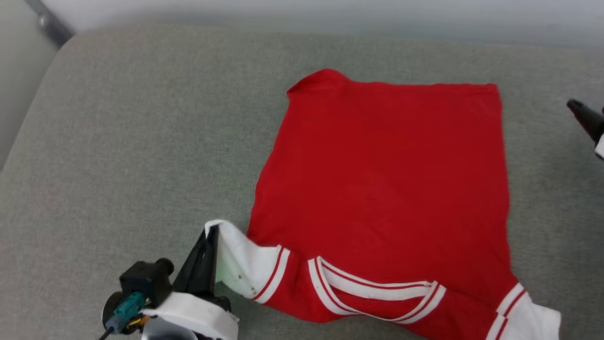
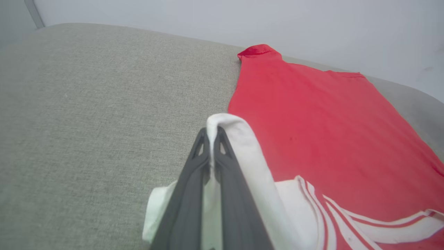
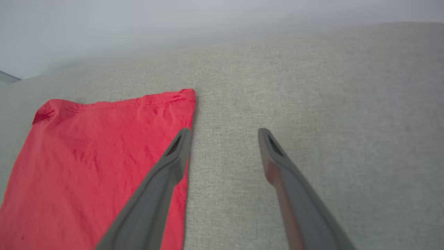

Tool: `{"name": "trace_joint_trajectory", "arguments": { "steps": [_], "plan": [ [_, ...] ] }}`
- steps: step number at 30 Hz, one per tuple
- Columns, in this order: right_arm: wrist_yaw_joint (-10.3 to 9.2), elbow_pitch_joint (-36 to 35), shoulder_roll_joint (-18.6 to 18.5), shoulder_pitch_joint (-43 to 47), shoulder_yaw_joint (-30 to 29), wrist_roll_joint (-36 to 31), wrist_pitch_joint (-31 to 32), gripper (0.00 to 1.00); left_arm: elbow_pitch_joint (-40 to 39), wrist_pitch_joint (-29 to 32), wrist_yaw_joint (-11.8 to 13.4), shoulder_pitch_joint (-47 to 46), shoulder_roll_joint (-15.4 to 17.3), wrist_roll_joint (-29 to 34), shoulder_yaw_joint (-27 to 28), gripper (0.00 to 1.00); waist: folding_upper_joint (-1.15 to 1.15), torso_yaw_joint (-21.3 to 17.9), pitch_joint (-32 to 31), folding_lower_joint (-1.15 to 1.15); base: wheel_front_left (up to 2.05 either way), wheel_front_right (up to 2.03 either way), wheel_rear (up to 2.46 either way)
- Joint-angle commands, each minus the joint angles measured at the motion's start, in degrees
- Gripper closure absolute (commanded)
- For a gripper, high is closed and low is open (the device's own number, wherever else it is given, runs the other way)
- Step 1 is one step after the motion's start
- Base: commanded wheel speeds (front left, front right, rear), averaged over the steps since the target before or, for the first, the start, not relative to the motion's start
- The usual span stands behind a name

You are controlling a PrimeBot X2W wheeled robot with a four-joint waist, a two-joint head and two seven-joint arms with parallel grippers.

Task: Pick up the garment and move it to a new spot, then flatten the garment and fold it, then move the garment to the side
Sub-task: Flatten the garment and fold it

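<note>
Pinching a white sleeve end between closed fingers, the left gripper sits at the lower left of the head view, and that cuff stands up a little off the grey cushion. The red shirt lies spread across the centre and right of the frame, collar toward the bottom edge, hem toward the top, one hem corner curled over. The right gripper hovers open at the right edge, just beside the shirt's side, holding nothing. The fabric looks light, limp and quick to wrinkle; it should drape and drag rather than slide cleanly. The thicker banded sleeve ends or the hem corners seem the best holds, taken two at once.
</note>
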Motion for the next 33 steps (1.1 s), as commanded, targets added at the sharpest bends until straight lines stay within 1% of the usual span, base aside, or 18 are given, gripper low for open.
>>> {"name": "trace_joint_trajectory", "arguments": {
  "steps": [1, 5, 6, 8, 10, 12, 16, 19, 21, 22, 24, 26, 30, 33],
  "plan": [
    [-0.02, 1.5, -0.5, -3.7, 0.6, -0.9, 2.7, 0.0, 0.1, -0.7, -0.5, -2.2, -0.8, 0.7, -0.2, 1.0, 0.0, 5.3, 6.9, -0.02, 0.0, 0.0, 0.0],
    [-0.02, 4.7, -1.8, -10.5, 2.2, -4.0, 8.6, 0.0, 0.2, -1.7, -1.5, -5.4, -2.8, 1.7, -1.4, 1.0, 0.0, 7.9, 10.1, -0.02, 0.0, 0.0, 0.0],
    [-0.02, 4.7, -1.8, -10.5, 2.2, -4.0, 8.6, 0.0, 0.2, -1.7, -1.5, -5.4, -2.8, 1.7, -1.4, 1.0, 0.0, 7.9, 10.1, -0.02, 0.0, 0.0, 0.0],
    [-0.02, 6.1, -1.3, -12.7, 2.5, -4.8, 10.4, 0.0, 0.3, -2.1, -1.8, -6.3, -3.7, 2.0, -1.9, 1.0, 0.0, 8.9, 11.0, -0.02, 0.0, 0.0, 0.0],
    [-0.03, 7.5, -1.7, -14.1, 2.7, -6.4, 11.7, 0.0, 0.3, -2.5, -2.2, -7.1, -5.0, 2.3, -2.5, 1.0, 0.0, 9.7, 11.9, -0.02, 0.0, 0.0, 0.0],
    [-0.03, 8.5, -2.1, -15.1, 3.0, -7.9, 12.3, 0.0, 0.6, -2.8, -2.7, -7.6, -5.8, 2.4, -3.1, 1.0, 0.0, 10.6, 12.6, -0.02, 0.0, 0.0, 0.0],
    [-0.02, 12.7, -1.6, -14.6, 1.1, -9.7, 14.8, 0.0, 2.0, -3.1, -3.5, -8.0, -6.7, 2.1, -3.6, 1.0, 0.0, 11.6, 13.2, -0.02, 0.0, 0.0, 0.0],
    [-0.03, 15.1, -0.7, -13.0, 0.2, -11.0, 17.2, 0.0, 2.5, -3.1, -4.0, -8.6, -6.2, 2.3, -3.7, 1.0, 0.0, 12.0, 13.3, -0.02, 0.0, 0.0, 0.0],
    [-0.03, 16.0, -0.2, -12.4, 0.5, -11.6, 18.6, 0.65, 2.7, -2.9, -4.3, -8.9, -5.9, 2.4, -3.8, 1.0, 0.0, 11.9, 13.2, -0.02, 0.0, 0.0, 0.0],
    [-0.03, 16.2, 0.1, -12.3, 0.6, -11.7, 19.3, 1.0, 2.7, -2.8, -4.3, -8.9, -5.8, 2.4, -3.7, 1.0, 0.0, 11.7, 13.2, -0.02, 0.0, 0.0, 0.0],
    [-0.03, 16.1, 0.6, -12.3, 1.0, -11.8, 19.6, 1.0, 2.9, -2.8, -4.0, -8.8, -5.4, 2.3, -3.3, 1.0, 0.0, 11.5, 12.9, -0.02, 0.0, 0.0, 0.0],
    [-0.03, 15.1, 0.5, -12.8, 1.6, -11.6, 18.3, 1.0, 3.0, -2.8, -3.5, -8.5, -5.0, 2.1, -2.7, 1.0, 0.0, 11.2, 12.3, -0.02, 0.0, 0.0, 0.0],
    [-0.03, 12.9, -1.3, -14.3, 3.7, -10.9, 15.2, 1.0, 3.2, -2.4, -2.9, -8.3, -3.9, 2.7, -2.4, 1.0, 0.0, 10.6, 10.3, -0.02, 0.0, 0.0, 0.0],
    [-0.03, 11.3, -2.6, -15.0, 5.8, -10.3, 12.7, 1.0, 3.4, -2.0, -2.5, -7.6, -3.0, 2.4, -1.9, 1.0, 0.0, 9.5, 7.6, -0.02, 0.0, 0.0, 0.0]
  ]
}}
